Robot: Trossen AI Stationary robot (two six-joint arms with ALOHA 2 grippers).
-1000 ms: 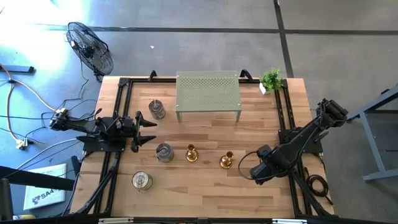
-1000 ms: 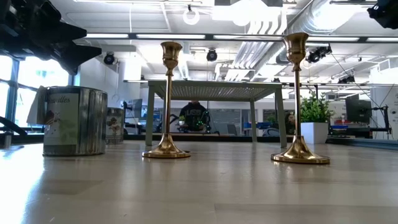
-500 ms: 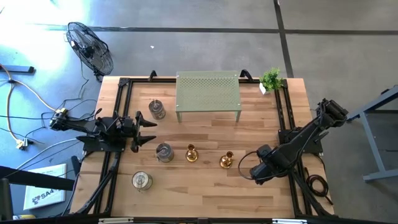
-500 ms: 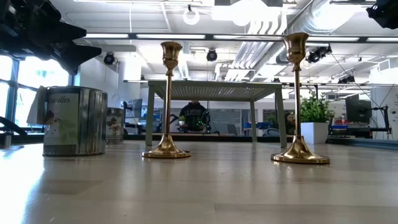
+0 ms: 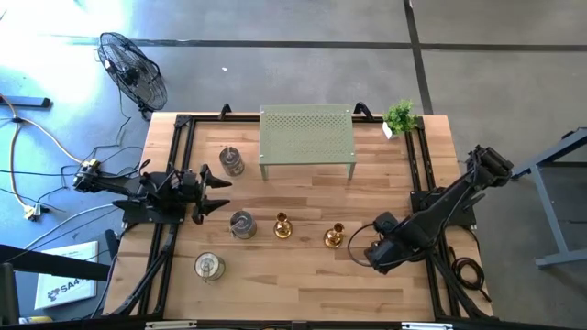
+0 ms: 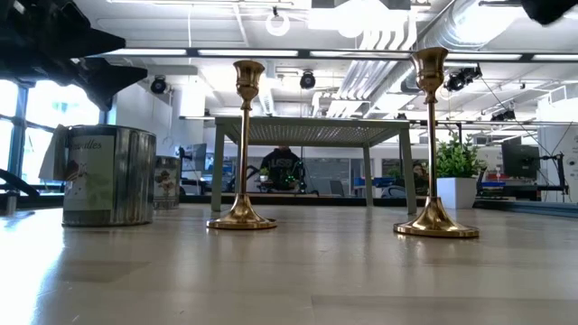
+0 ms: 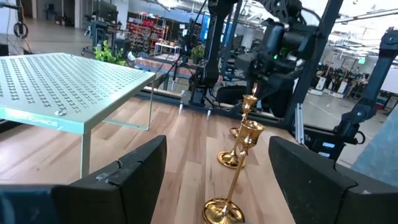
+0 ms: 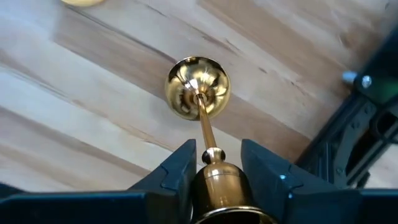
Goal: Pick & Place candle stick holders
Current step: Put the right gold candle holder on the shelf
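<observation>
Right jaws clasp one of three gold candlesticks (image 5: pixel 333 236); three silver jars (image 5: pixel 242 224) stand.

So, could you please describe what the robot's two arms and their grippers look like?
Both arms are dark, nearly black, jointed links. The left gripper and right gripper each carry two flat, angular dark fingers. No markings show.

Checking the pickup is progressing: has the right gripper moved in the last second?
Yes, slightly. In the high view the right gripper has edged left toward the gold candlestick, away from the black rail; its fingers now clamp that candlestick's cup.
</observation>
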